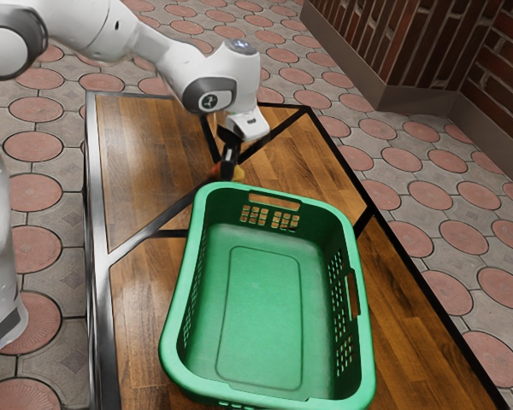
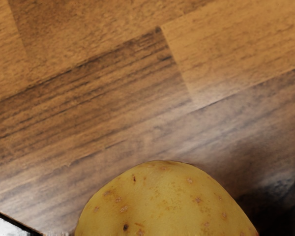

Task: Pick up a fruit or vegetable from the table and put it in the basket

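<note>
My black gripper (image 1: 229,162) points down over the table, just beyond the basket's far rim in the exterior view. A small yellow-orange thing (image 1: 238,173) shows right at its tip, partly covered by it. In the wrist view a yellow potato (image 2: 164,204) with brown specks lies large at the lower edge, directly under or at my hand; its lower part is cut off. Whether it is gripped cannot be told. The green basket (image 1: 173,320) stands upright on the table, its bare floor visible.
The wooden table (image 1: 145,162) has black metal strips and a metal edge. The basket's raised far wall, with a handle slot, stands close beside my gripper. A brick wall (image 1: 427,43) rises beyond the table at the exterior view's upper right.
</note>
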Motion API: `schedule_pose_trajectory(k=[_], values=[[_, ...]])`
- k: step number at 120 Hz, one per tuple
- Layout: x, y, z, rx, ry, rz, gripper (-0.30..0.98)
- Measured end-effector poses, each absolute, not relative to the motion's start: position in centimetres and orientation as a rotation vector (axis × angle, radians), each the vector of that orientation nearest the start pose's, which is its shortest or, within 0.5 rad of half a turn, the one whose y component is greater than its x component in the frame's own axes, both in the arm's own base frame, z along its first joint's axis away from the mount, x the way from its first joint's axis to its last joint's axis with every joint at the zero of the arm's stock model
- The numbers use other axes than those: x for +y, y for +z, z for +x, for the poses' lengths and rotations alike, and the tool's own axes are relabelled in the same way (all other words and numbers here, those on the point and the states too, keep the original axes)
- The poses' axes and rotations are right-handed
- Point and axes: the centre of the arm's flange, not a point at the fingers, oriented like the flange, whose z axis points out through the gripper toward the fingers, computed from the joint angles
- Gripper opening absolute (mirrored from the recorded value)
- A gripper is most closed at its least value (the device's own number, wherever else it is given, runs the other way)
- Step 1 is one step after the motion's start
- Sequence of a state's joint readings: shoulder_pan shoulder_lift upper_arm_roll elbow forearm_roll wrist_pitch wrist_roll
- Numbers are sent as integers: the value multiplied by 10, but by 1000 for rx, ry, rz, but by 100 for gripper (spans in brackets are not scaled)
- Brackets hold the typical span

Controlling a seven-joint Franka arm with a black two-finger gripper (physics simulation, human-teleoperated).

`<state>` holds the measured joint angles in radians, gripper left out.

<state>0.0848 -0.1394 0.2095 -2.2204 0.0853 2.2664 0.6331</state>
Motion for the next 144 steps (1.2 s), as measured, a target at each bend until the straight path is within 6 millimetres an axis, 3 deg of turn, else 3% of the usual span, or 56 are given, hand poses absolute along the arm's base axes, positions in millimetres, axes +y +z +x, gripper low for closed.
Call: schedule_pose_trajectory(k=[20,26,38,59,67,77,86,113,144], values=[[156,516,495,556,-322,-2922,18],[143,533,495,586,-340,-2908,18],[78,547,503,747,-332,-2866,19],[-63,551,507,1075,-329,-2773,19],[-100,551,506,1154,-333,-2747,19],[-133,539,507,1226,-326,-2732,19],[-144,527,511,1244,-314,-2740,20],[-146,519,514,1236,-306,-2772,56],[-139,521,516,1216,-294,-2788,66]])
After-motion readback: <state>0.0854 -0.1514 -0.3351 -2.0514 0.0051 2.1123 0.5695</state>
